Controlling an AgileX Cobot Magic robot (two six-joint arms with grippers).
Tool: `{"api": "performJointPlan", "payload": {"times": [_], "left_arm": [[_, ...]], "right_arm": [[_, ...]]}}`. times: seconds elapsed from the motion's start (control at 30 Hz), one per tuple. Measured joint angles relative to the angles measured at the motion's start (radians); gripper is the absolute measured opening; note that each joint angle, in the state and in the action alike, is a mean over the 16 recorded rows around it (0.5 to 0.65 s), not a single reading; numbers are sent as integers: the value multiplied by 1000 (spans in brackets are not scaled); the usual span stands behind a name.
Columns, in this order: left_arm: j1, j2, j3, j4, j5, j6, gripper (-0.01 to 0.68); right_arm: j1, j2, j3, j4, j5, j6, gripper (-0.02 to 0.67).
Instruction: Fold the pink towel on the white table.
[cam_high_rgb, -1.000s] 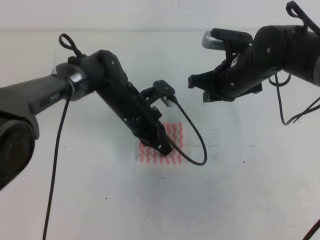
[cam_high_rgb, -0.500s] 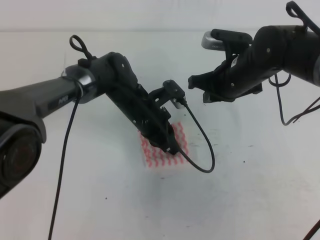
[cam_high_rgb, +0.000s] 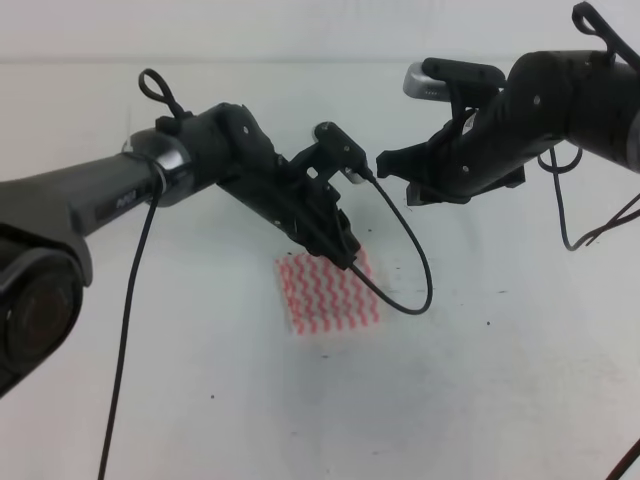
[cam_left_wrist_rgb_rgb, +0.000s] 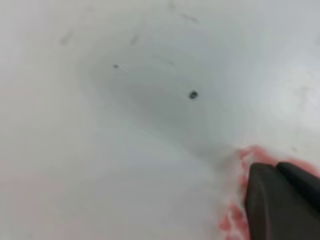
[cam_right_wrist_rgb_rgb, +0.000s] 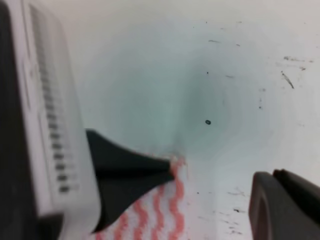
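1. Exterior high: the left tool hangs at the far edge of the pink towel, its opening hidden; the right tool hovers apart, its jaws seemingly closed. The towel lies flat on the white counter.
2. Left wrist: two dark fingertips over blurred pink cloth.
3. Right wrist: the fingers stand together, away from the towel.

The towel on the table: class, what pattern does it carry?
Pink-red and white wavy zigzag stripes on the towel, clearest in the exterior high view.

The left end effector covers the pink towel's far corner; its jaws blur together up close.
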Motion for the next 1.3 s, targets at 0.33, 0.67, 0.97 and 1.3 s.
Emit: {"api": "performJointPlan", "payload": {"times": [0.33, 0.67, 0.97, 1.3], "left_arm": [[0, 29, -2, -52, -38, 17, -6], [0, 17, -33, -65, -18, 23, -6], [0, -42, -50, -26, -2, -31, -6], [0, -188, -28, 20, -15, -126, -4]], "right_arm": [[0, -1, 0, -2, -4, 0, -18], [0, -4, 0, -12, -11, 1, -18], [-12, -60, 2, -39, -5, 4, -18], [-25, -255, 100, -72, -4, 7, -18]]}}
